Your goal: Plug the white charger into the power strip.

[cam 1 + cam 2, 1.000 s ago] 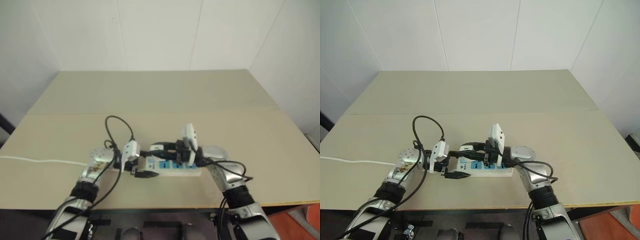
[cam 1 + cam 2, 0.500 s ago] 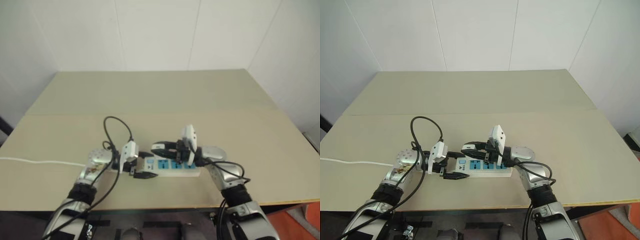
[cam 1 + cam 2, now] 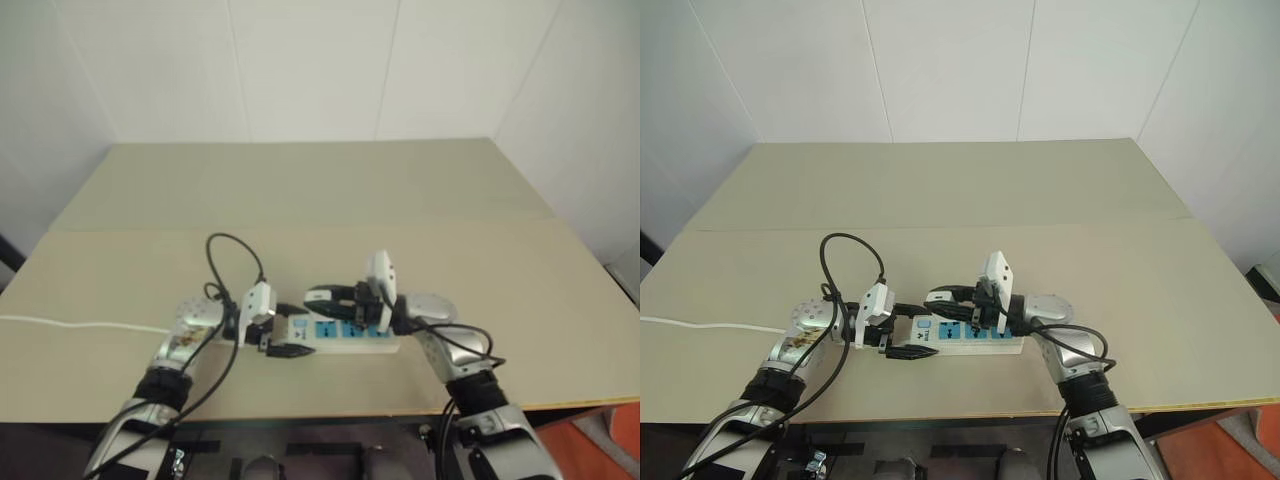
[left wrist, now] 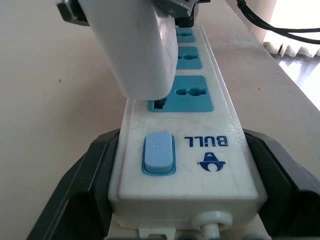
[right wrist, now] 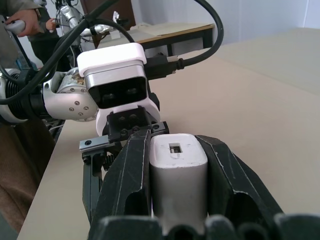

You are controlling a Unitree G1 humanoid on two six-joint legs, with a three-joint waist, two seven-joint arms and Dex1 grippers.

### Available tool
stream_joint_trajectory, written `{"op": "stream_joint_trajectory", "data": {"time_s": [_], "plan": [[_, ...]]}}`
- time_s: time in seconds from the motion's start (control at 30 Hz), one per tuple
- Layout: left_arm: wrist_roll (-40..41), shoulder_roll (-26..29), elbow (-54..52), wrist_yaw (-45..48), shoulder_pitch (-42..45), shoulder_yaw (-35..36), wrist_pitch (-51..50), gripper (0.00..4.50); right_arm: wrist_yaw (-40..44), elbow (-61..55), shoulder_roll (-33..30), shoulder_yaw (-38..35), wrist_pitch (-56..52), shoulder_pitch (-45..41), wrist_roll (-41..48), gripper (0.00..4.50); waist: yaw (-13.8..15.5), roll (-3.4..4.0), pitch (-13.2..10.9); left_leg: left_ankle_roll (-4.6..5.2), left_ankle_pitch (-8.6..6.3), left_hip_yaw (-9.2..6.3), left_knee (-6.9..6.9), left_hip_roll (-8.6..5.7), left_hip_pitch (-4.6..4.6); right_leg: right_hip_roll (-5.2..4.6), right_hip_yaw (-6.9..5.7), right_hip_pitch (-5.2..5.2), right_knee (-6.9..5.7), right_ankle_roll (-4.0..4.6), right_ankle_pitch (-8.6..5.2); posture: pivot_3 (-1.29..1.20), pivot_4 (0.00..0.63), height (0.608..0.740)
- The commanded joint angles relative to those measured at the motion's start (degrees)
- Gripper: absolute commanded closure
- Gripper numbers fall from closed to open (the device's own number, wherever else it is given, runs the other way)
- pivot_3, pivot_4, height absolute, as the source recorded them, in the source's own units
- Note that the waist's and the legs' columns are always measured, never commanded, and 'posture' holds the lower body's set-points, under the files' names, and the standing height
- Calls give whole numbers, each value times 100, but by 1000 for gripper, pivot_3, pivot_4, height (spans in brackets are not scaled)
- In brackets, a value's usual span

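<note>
- The long flat white plastic power strip with three blue socket faces (image 4: 190, 145) lies near the front edge of the pale beige desk (image 3: 940, 190), its thin white cord (image 3: 700, 324) trailing off toward the robot's left.
- The left gripper (image 4: 180, 200) has its jaws clamped on the strip's switch end, one black finger (image 4: 85, 185) on each long side, pinning it to the desk.
- The right gripper (image 5: 175, 200) has its jaws clenched on the small white boxy charger (image 5: 177, 175), held from both sides.
- In the left wrist view the charger (image 4: 135, 45) hangs just above the blue socket nearest the switch (image 4: 181, 94), tilted, its lower edge close to the socket face. Whether the prongs have entered is hidden.
- Judged step: alignment and insertion; the plug does not look seated yet.
- The next move probably calls for squaring the charger to the socket face, then pressing straight down while the left jaws brace the strip against sliding.
- Risk: a tilted push could jam the prongs or skid the strip.
</note>
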State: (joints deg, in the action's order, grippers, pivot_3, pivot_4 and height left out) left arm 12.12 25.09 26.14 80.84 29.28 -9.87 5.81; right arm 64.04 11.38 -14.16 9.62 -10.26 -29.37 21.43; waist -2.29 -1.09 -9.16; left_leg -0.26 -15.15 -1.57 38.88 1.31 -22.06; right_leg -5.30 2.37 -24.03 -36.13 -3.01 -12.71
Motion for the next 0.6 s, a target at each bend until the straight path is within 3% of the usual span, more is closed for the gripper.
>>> {"op": "stream_joint_trajectory", "data": {"time_s": [0.03,0.6], "plan": [[-109,77,17,90,-115,-180,-118,1216,17,-177,14,14,6,23,33,3326,0,0,0,0,0,0,0,0,-1,0,0,0,0,0,0,0,150,740],[-105,125,-4,91,-111,-165,-168,1216,91,434,-131,-51,482,-1,-192,3326,0,0,0,0,0,0,0,0,5,0,0,6,2,0,0,0,150,740]]}}
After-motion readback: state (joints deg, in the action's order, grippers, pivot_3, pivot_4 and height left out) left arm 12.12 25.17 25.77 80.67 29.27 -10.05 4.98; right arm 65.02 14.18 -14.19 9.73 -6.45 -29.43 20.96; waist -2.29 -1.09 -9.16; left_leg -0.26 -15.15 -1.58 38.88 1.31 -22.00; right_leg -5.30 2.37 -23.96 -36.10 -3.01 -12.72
